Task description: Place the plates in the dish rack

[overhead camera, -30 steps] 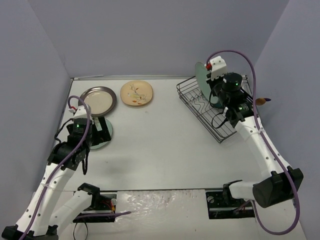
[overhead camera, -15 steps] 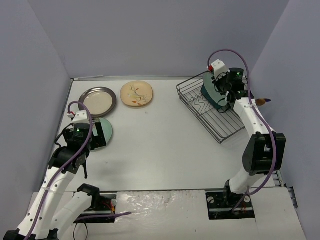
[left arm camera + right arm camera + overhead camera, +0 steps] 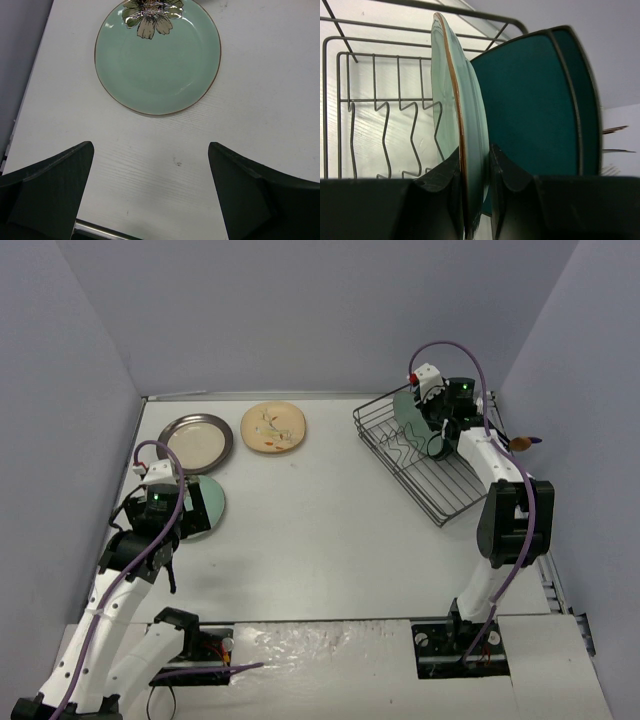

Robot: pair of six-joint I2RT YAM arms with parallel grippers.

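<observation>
My right gripper [image 3: 475, 165] is shut on the rim of a mint round plate [image 3: 455, 110] held on edge inside the black wire dish rack [image 3: 420, 465], just in front of two dark teal square plates [image 3: 535, 100] standing in the rack. In the top view the mint plate [image 3: 408, 410] stands at the rack's far end under the right gripper [image 3: 432, 408]. My left gripper [image 3: 150, 180] is open over the table, just short of a second mint plate with a pale flower [image 3: 157, 55], which lies flat at the left [image 3: 210, 502].
A cream plate with a dark-grey rim [image 3: 196, 438] and a cream floral plate [image 3: 273, 427] lie flat at the back left. The rack's near slots [image 3: 385, 130] hold nothing. Grey walls enclose the table on three sides.
My right arm has stretched toward the rack's far end and set the mint plate lower among the wires, next to the teal plates. My left gripper has drawn back slightly from the flat mint plate.
</observation>
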